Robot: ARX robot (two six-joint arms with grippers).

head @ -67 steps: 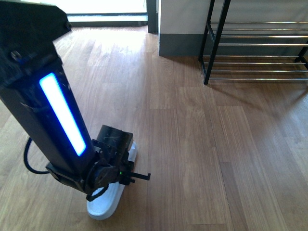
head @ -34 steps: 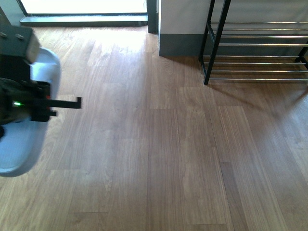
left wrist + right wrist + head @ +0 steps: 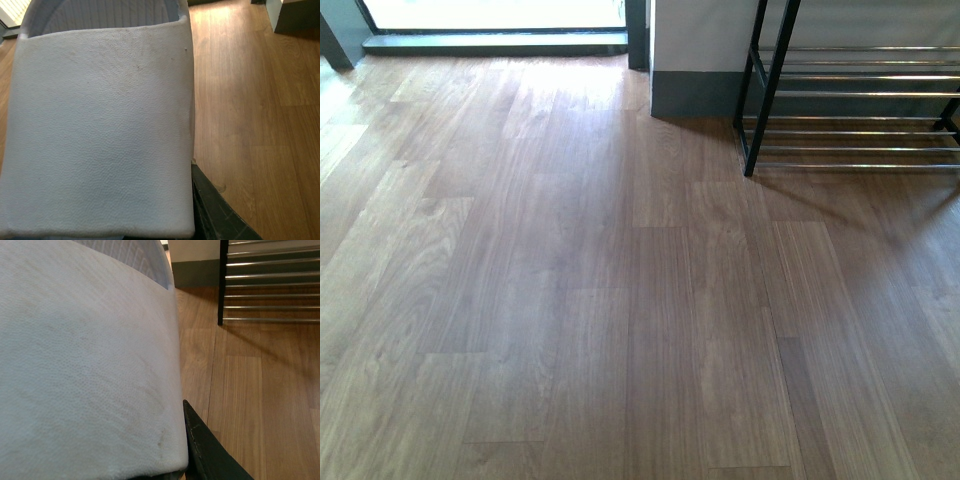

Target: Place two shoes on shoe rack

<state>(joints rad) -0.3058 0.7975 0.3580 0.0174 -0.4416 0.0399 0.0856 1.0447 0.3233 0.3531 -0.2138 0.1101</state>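
Front view: bare wood floor (image 3: 620, 300) fills most of the frame. The shoe rack (image 3: 860, 100) is in the upper right corner, with a black side frame and chrome bars, standing against a white wall with grey skirting (image 3: 695, 92). A bright door threshold (image 3: 490, 40) runs along the top left. Left wrist view: the left tool (image 3: 150, 236) is closed on one pale-blue sandal (image 3: 100, 130). Its textured strap covers most of the picture, and the ribbed footbed (image 3: 100, 15) shows beyond it. One black finger (image 3: 215, 207) sits right against the strap edge. The other finger is hidden by the sandal, so I can't tell the exact gap. The sandal is held over the floor, not resting on it as far as I can see. Right wrist view: same story. The right tool (image 3: 165, 475) is closed on the second sandal (image 3: 85, 365), strap up close, with one dark finger (image 3: 207, 450) touching its edge and the other hidden. The rack's black upright and chrome bars show past this sandal, well apart from it across open floor. Both sandals are in the tools and neither is on the rack.
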